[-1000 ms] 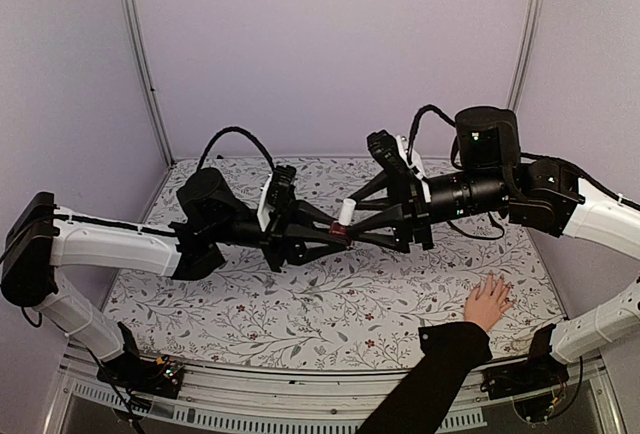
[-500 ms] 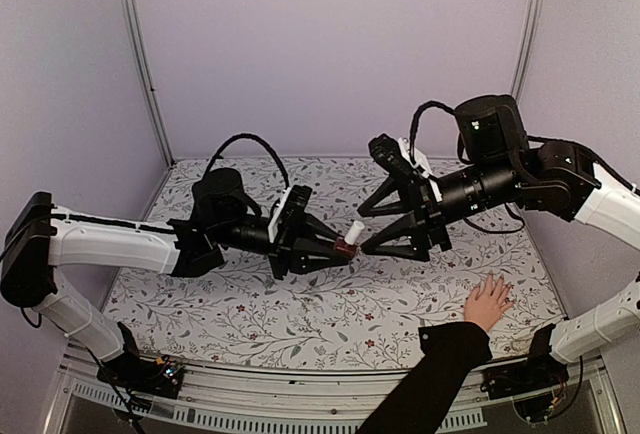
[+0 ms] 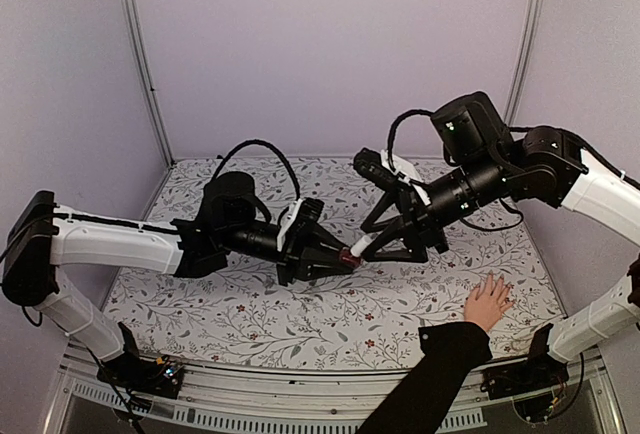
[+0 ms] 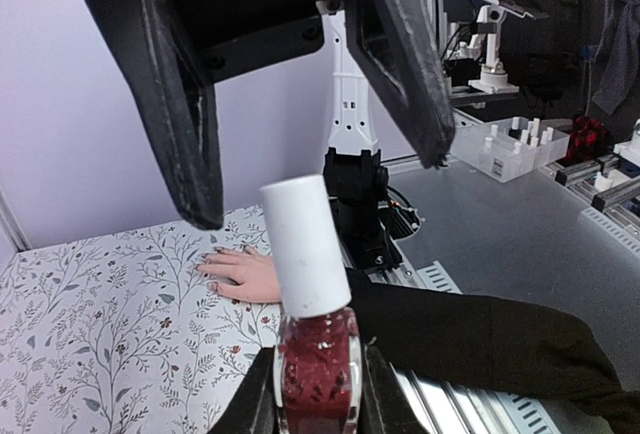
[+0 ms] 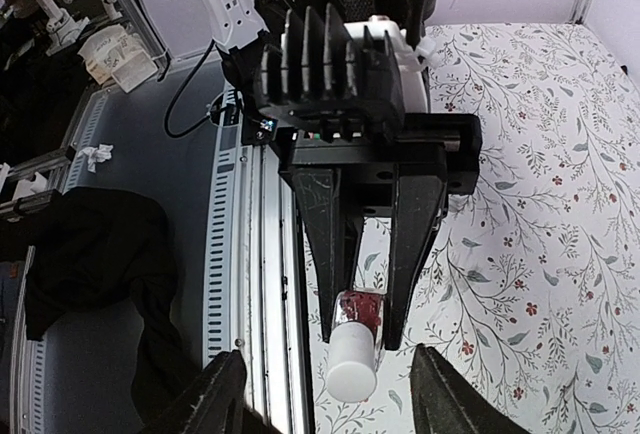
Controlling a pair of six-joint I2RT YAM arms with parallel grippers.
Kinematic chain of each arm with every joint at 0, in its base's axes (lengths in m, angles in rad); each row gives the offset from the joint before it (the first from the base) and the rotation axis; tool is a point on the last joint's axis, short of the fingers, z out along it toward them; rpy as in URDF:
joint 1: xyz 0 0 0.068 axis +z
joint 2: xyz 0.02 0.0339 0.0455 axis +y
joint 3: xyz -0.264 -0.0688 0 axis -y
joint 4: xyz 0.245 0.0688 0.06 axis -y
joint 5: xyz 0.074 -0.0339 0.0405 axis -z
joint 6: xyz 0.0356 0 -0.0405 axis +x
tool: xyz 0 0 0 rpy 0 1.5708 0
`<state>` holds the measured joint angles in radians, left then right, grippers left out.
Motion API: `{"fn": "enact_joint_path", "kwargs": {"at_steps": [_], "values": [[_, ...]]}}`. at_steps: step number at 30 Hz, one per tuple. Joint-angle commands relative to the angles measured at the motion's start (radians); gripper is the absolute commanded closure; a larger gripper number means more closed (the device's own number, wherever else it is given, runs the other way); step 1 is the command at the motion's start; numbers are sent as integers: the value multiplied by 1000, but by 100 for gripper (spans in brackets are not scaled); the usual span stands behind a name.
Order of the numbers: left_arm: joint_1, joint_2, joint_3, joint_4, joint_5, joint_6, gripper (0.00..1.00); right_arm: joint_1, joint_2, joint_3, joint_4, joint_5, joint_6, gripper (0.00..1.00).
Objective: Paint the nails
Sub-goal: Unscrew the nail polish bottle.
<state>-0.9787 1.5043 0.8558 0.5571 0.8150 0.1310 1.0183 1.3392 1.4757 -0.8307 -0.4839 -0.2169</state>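
Your left gripper [image 3: 343, 258] is clamped on the dark-red bottle [image 4: 317, 374], held above mid-table. Your right gripper [image 3: 360, 242] is spread wide around the white cap [image 4: 305, 249], clear of it. The nails [image 4: 206, 266] are on the human hand [image 3: 488, 302] lying flat at the table's 4 o'clock, well apart from both.

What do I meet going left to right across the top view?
First the left arm, then the bottle, then the hand.
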Motion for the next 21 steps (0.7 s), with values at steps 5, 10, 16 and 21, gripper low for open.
{"fn": "enact_joint_path", "kwargs": {"at_steps": [5, 10, 16, 21], "values": [[-11, 16, 31, 26, -30, -1, 100, 27, 33, 31, -33, 45, 7, 50], [-10, 21, 28, 44, -28, -13, 100, 31, 32, 31, -30, 57, 7, 60], [-10, 22, 30, 44, -35, -13, 100, 32, 34, 28, -30, 71, 5, 74], [-10, 22, 29, 45, -39, -14, 100, 34, 34, 22, -31, 84, 5, 66]]}}
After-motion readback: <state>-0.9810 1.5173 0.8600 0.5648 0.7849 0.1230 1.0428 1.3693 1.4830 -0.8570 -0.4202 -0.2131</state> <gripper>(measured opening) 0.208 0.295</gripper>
